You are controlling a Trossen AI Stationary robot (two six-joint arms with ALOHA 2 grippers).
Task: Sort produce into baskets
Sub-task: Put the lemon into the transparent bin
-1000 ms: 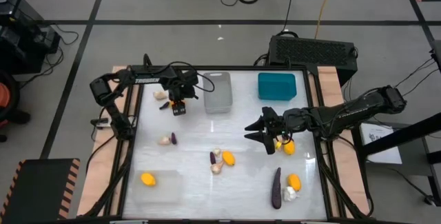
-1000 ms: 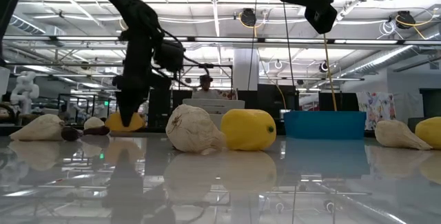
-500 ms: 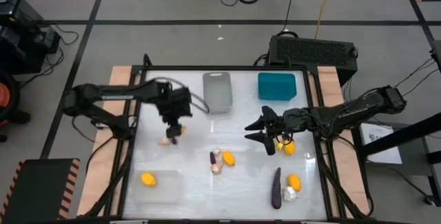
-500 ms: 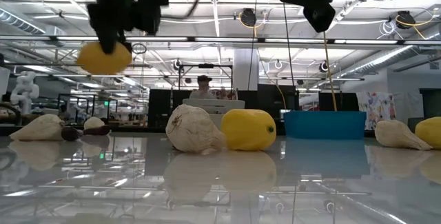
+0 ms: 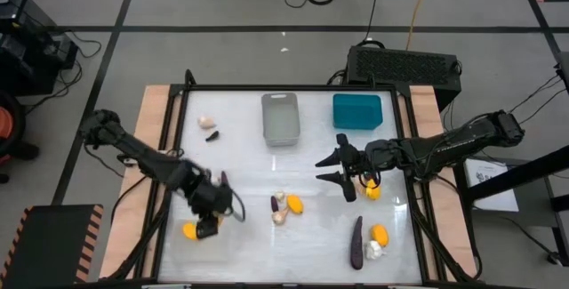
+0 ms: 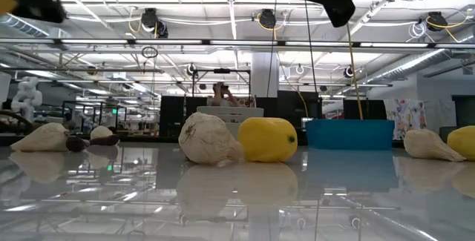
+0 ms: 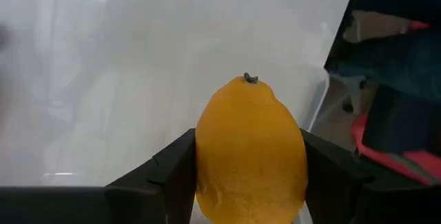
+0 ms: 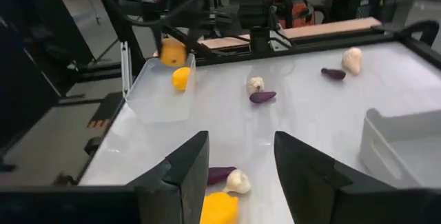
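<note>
Two dark, near-black arms are seen from above: the left arm [image 5: 142, 154] and the right arm [image 5: 444, 147], each built of slim tubular links joined by bulkier rounded joints. A thin black cable is looped beside the left gripper [image 5: 208, 220]. The right gripper [image 5: 336, 169] is formed of two flat, pointed black fingers [image 8: 180, 176], seen in the right wrist view as broad matt plates with bevelled edges. The left fingers [image 7: 169, 176] are shown as the same matt black, angular plates with straight chamfered edges. No screws or markings can be made out.
</note>
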